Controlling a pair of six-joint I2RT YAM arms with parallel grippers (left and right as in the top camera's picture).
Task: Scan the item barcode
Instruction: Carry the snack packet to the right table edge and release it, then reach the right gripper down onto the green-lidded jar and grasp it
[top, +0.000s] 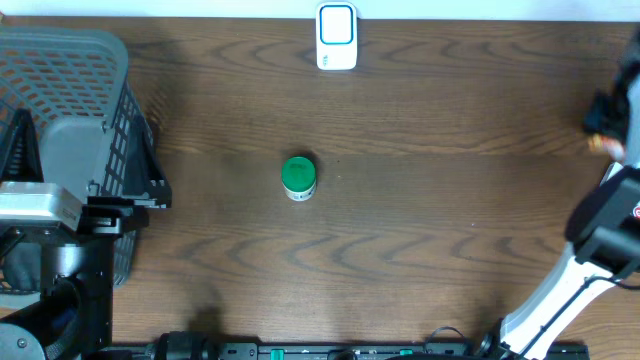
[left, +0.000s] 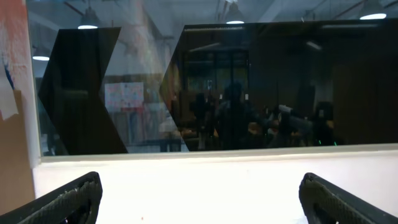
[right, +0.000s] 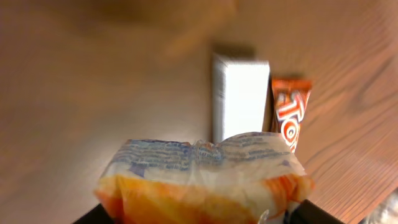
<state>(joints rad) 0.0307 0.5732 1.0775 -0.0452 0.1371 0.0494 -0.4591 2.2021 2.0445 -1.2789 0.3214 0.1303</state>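
My right gripper (right: 202, 214) is half open around a crinkly orange and white packet (right: 202, 180), the item, which fills the bottom of the right wrist view. Its dark fingertips (right: 309, 214) show only at the packet's lower corners. There is blurred blue print along the packet's top, and I cannot make out a barcode. In the overhead view the right arm is at the far right edge, with a bit of orange (top: 599, 144) at its end. The white and blue scanner (top: 337, 37) stands at the back middle of the table. My left gripper (left: 200, 199) is open and empty, facing a window.
A green-lidded jar (top: 298, 177) stands at the table's middle. A grey mesh basket (top: 70, 90) fills the left side beside the left arm. Below the held packet, a white box (right: 241, 102) and an orange bar (right: 292, 115) lie on the wooden table.
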